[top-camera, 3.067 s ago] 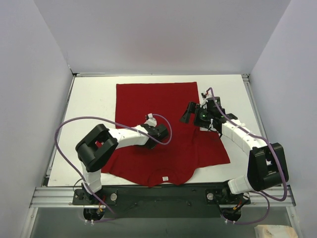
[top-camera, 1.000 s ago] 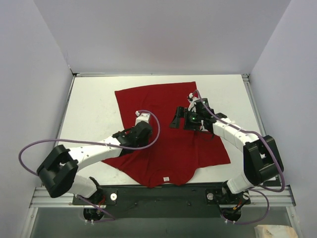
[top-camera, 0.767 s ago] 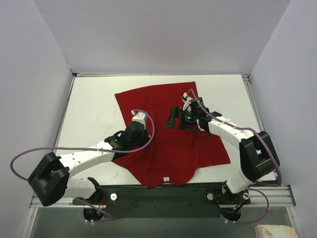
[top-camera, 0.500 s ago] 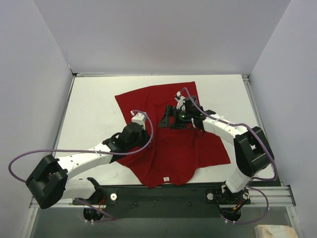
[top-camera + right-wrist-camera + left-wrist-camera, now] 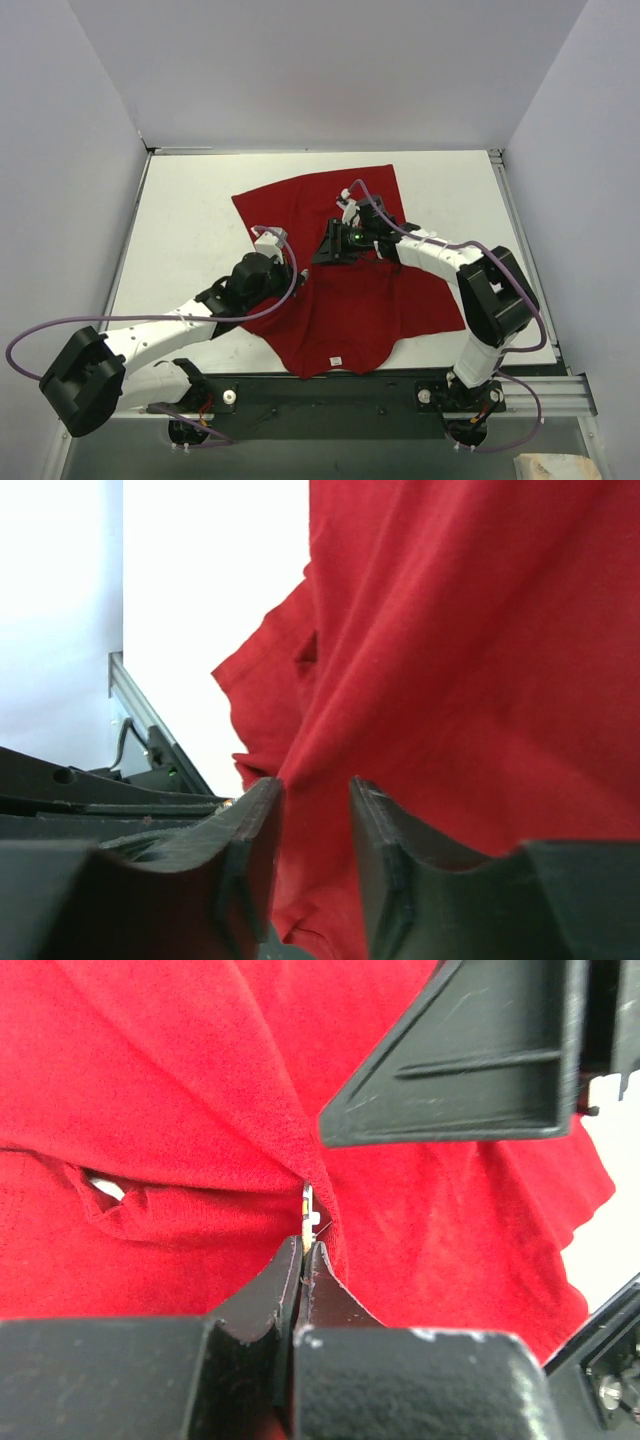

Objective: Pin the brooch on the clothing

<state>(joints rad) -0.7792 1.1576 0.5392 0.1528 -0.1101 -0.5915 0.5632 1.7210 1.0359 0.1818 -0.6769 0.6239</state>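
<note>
I see left claw (image 5: 303,1252) squeezed tight on brooch (image 5: 306,1210). Brooch stands thin edge up, poking just past claw tips, touching fold of red shirt (image 5: 150,1090). Right claw (image 5: 315,792) still open around shirt fold, close by brooch. Shirt lies on white table (image 5: 190,200).

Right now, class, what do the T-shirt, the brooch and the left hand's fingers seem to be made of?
T-shirt: soft matte knit cloth, likely cotton; it drapes in folds.
Brooch: seen edge-on, a thin pale yellowish rim, perhaps metal; unclear.
Left hand fingers: hard black plastic by the look, with a dull sheen and scuffed edges.
</note>
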